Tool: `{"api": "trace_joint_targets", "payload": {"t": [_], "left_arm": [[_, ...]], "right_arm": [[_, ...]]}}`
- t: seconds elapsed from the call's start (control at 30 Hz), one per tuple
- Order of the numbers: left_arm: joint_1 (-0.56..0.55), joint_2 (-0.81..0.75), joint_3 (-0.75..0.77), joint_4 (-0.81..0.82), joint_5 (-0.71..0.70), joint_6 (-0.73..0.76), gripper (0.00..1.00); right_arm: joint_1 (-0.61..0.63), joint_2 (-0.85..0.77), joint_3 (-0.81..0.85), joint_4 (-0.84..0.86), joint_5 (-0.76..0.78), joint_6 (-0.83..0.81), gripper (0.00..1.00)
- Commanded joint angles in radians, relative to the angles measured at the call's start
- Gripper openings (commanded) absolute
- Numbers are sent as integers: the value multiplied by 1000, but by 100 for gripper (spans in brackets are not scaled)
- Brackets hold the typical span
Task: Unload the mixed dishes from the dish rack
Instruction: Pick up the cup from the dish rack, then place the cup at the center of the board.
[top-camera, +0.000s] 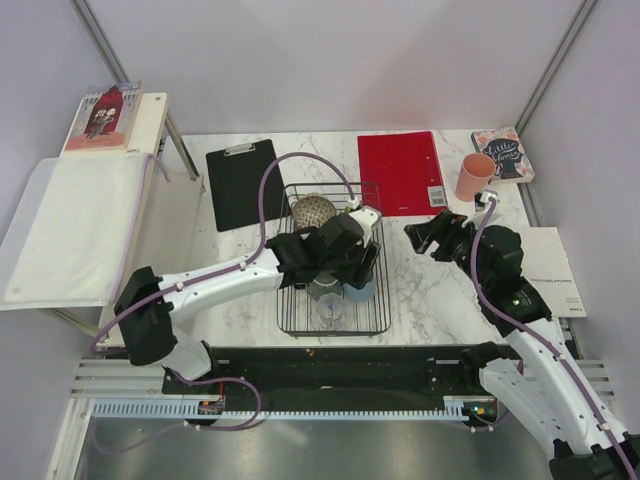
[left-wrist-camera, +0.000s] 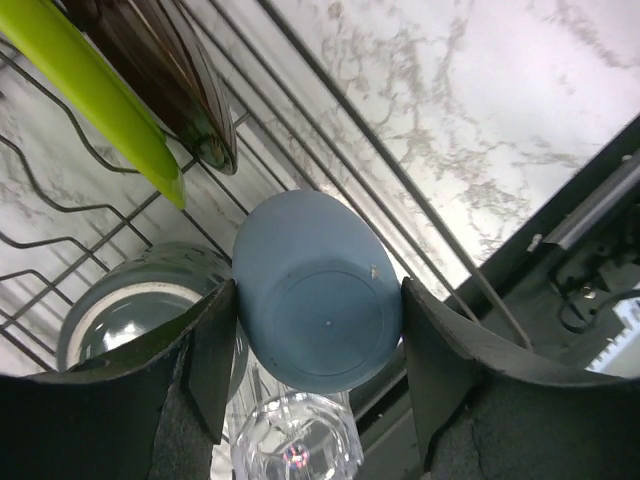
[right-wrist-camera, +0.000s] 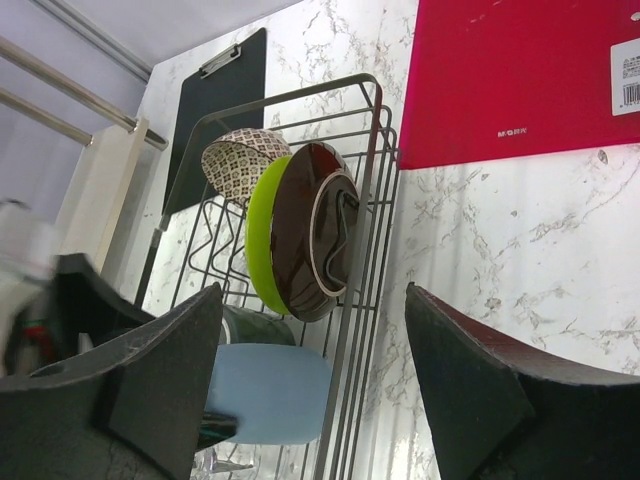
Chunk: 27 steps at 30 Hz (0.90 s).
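so the dish rack (top-camera: 300, 318) sits mid-table on the marble table (top-camera: 430, 290), and it's pretty much full. Near its front there's a light blue cup (left-wrist-camera: 318, 305) lying on its side with its base facing the left wrist cam. The left gripper (left-wrist-camera: 318, 300) is down in the rack with one pad on each side of that cup, and both look to be touching it, so I'd call it clamped on. Right next to the cup are a grey mug (left-wrist-camera: 130, 300) and a small clear glass (left-wrist-camera: 295, 440). Further back, the lime-green plate (right-wrist-camera: 262, 235) and dark red plate (right-wrist-camera: 310, 230) stand on edge together, and the beige patterned bowl (right-wrist-camera: 240, 160) sits behind them at the far end. The right gripper (right-wrist-camera: 312, 290) hangs over bare table to the right of the rack, fingers wide apart with nothing in them. A pink cup (top-camera: 475, 177) stands upright on the table at the far right, beside a book (top-camera: 503, 153) and a red folder (top-camera: 400, 170), and a black clipboard (top-camera: 243, 183) lies to the left of the rack.
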Motion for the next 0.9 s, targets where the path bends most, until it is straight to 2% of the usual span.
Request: {"api": "trace_joint_targets", "payload": {"t": [0.0,0.1,0.2,0.23,0.27,0.33,0.37,0.4,0.43,0.47,0.5,0.53,0.57,0.63,0.67,0.73,0.77,0.87], "left_arm": [[-14,-133,105,-45,-15,61,38],[-14,-201,148,-63,-15,75,33],[-13,-261,182,-57,3,83,24],[-10,-271,194,-49,17,83,21],[-7,-294,196,-40,61,81,18],[26,-316,178,13,130,57,4],[47,-328,162,42,239,3,2],[122,-348,144,78,319,-37,2],[166,-360,89,189,403,-84,2],[211,-371,49,263,569,-196,2],[298,-391,5,343,642,-257,2],[337,-396,-82,444,702,-322,2],[371,-396,-121,618,800,-448,2],[443,-370,-204,806,884,-564,2],[455,-353,-222,978,945,-664,2],[475,-303,-267,1120,979,-750,2],[477,-284,-278,1270,997,-834,2],[478,-201,-318,1504,1007,-1011,2]], "right_arm": [[5,-7,21,22,18,-14,81],[5,-5,34,8,29,-16,81],[5,-13,36,-4,105,15,81],[5,-21,27,-6,131,50,78],[3,-31,18,-3,188,70,75],[5,-74,-17,7,232,116,65],[3,-91,-28,16,233,121,65],[3,-119,-38,29,217,119,67],[3,-127,-41,37,193,110,77],[3,-133,-39,42,129,92,81],[3,-136,-32,45,104,87,85],[3,-139,-28,48,81,82,88],[5,-142,-27,54,61,75,90],[3,-163,-27,72,-14,68,91],[3,-171,-28,80,-33,64,91],[5,-197,-36,109,-77,70,91],[3,-200,-39,120,-91,76,91],[3,-200,-54,161,-161,102,91]]}}
